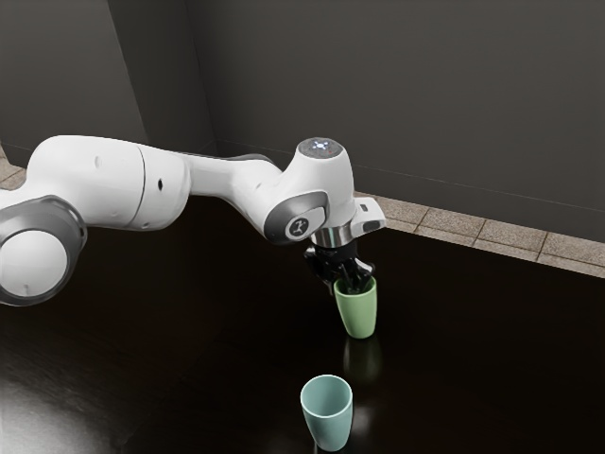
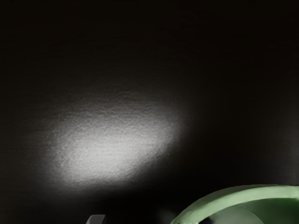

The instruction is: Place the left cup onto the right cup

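A green cup (image 1: 357,308) stands upright on the dark table, farther back. My gripper (image 1: 354,276) is right at its rim, coming down from above. The fingers stand apart, one dark finger (image 1: 365,277) reaching into the cup's mouth and the other by the outside of the wall. I do not see them pressing the wall, so the gripper is open. The wrist view has the green cup's rim (image 2: 243,198) just under my hand, with one fingertip (image 2: 96,219) clear of it. A teal cup (image 1: 327,410) stands upright nearer the front, apart from the green one.
The glossy dark table (image 1: 142,369) spreads around both cups. A tiled floor strip (image 1: 492,232) and dark walls lie behind the table's far edge.
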Robot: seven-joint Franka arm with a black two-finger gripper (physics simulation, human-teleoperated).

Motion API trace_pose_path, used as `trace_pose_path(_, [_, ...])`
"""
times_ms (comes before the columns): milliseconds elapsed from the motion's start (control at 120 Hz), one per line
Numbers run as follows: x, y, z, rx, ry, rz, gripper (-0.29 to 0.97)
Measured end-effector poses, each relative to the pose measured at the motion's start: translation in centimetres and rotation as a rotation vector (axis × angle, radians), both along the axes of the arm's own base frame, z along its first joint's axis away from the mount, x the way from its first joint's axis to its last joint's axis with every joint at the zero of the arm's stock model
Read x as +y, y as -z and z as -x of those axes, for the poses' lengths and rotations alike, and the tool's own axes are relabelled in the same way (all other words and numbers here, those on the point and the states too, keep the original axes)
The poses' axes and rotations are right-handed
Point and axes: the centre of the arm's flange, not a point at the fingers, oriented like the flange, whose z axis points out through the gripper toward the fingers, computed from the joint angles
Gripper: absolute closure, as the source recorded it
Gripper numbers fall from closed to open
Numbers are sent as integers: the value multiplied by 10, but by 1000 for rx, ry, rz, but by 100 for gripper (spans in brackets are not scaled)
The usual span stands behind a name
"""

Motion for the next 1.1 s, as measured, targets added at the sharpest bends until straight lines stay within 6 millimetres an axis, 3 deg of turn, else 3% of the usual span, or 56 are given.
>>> trace_pose_path(308, [-2, 0, 1, -3, -3, -2, 70])
trace_pose_path(700, [-10, -13, 3, -28, 4, -15, 76])
trace_pose_path(1100, [-40, -73, 17, -112, 45, -38, 78])
